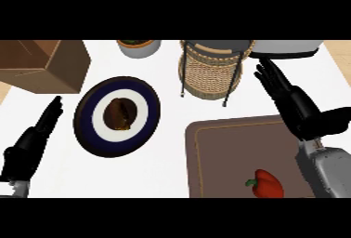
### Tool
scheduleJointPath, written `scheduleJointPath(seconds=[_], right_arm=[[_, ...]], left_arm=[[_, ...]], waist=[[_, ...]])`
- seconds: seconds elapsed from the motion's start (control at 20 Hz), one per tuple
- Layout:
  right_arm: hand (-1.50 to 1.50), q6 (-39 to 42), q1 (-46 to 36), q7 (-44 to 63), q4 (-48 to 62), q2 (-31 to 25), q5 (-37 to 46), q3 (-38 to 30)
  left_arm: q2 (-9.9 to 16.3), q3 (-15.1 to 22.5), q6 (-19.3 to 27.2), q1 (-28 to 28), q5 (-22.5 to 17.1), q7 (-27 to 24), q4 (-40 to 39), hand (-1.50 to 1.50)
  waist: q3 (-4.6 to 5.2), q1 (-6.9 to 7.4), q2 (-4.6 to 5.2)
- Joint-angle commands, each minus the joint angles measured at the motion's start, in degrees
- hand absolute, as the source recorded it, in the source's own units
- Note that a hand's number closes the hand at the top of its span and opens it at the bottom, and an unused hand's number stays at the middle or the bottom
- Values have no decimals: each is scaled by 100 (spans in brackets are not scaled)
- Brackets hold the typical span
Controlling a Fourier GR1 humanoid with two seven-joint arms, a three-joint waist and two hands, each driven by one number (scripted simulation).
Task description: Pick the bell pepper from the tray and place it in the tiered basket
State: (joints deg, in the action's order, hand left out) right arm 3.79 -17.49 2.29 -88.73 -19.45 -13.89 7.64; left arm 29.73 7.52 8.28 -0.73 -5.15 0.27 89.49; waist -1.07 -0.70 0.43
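A red bell pepper (267, 183) with a green stem lies on the brown tray (226, 153) near the tray's front edge. My right hand (296, 108) is open, fingers straight, stretched over the tray's far right corner toward the wicker tiered basket (209, 69), well beyond the pepper. The basket stands upright at the back centre, just past the tray. At the left edge my left hand (31, 139) rests open on the counter with its fingers pointing away.
A dark blue and white plate (140, 104) with a brown food item sits left of the tray. A cardboard box (44, 65) stands at the back left, a potted plant (139, 46) at the back centre, and a grey appliance (284, 48) behind the basket.
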Motion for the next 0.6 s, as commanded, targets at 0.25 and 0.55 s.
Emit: scheduleJointPath(seconds=[0.25,0.55], right_arm=[[150,2823,1195,203,1249,795,-2207,1116],[-150,4402,1742,-1299,1071,-579,-1713,92]], left_arm=[[-288,-157,1,-229,-412,386,-497,0],[-344,-425,-184,-566,-911,677,-675,0]], waist=[[21,567,344],[87,22,-44]])
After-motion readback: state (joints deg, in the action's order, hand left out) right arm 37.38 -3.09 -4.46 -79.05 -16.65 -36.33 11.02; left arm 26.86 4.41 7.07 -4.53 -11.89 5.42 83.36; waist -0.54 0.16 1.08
